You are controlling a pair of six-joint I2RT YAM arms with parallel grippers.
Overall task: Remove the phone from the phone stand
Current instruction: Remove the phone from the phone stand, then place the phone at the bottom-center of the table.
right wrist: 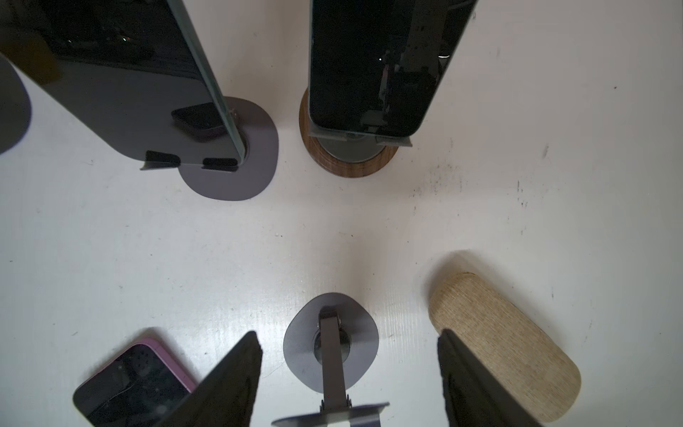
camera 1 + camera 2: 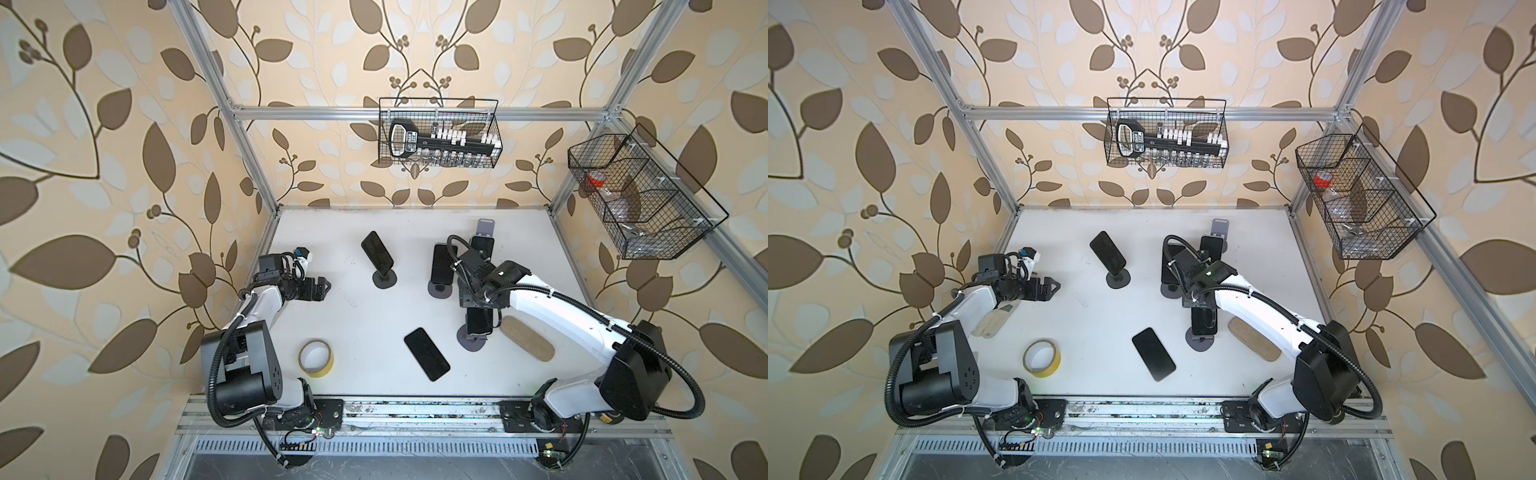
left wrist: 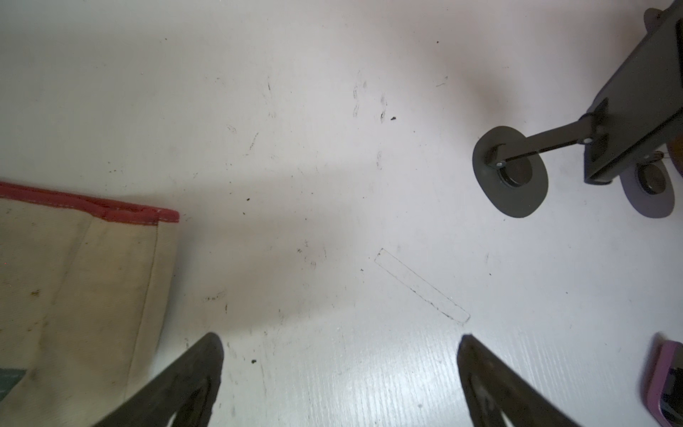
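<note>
Over the near phone stand, the right fingers straddle its phone, apart; whether pinching it is hidden.

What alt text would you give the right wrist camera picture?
Two dark gripper fingers frame a grey phone stand. Beyond, two stands hold dark phones; a pink-cased phone and tan case lie flat on the white table.

A black phone stands nearly upright in a dark grey phone stand with a rounded base, right of centre in both top views, its top edge hidden. In the right wrist view that stand's base and post sit at lower centre, seen from behind. Higher in the frame, a second phone and a third phone lean on similar stands.
</note>
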